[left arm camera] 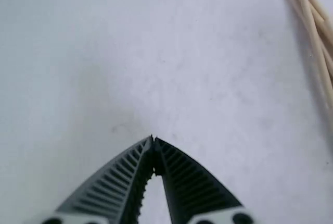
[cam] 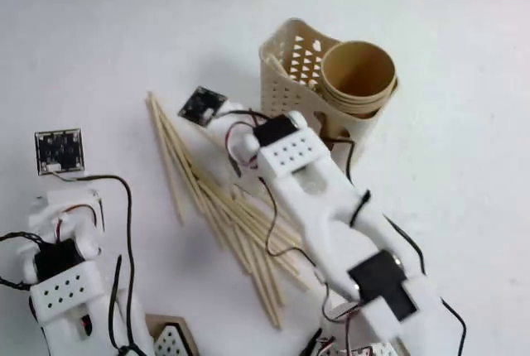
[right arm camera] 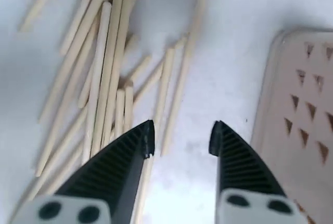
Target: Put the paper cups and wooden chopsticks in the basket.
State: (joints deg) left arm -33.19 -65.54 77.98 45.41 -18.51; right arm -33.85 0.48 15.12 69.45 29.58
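The cream basket (cam: 291, 62) stands at the back of the table, and a stack of beige paper cups (cam: 358, 79) sits inside it. Many wooden chopsticks (cam: 217, 205) lie scattered on the table in front of it. My right arm (cam: 290, 153) hangs over the pile's far end, close to the basket. Its gripper (right arm camera: 182, 138) is open above the table, with chopsticks (right arm camera: 106, 83) on one side, a few under the gap, and the basket wall (right arm camera: 302, 114) on the other. My left gripper (left arm camera: 154, 141) is shut on nothing over bare table; chopstick ends (left arm camera: 312, 21) lie off to its side.
My left arm (cam: 62, 269) sits at the front left corner with its cables. The right arm's base and cables take up the front right. The white table (cam: 99, 58) is bare at the back left and to the right of the basket.
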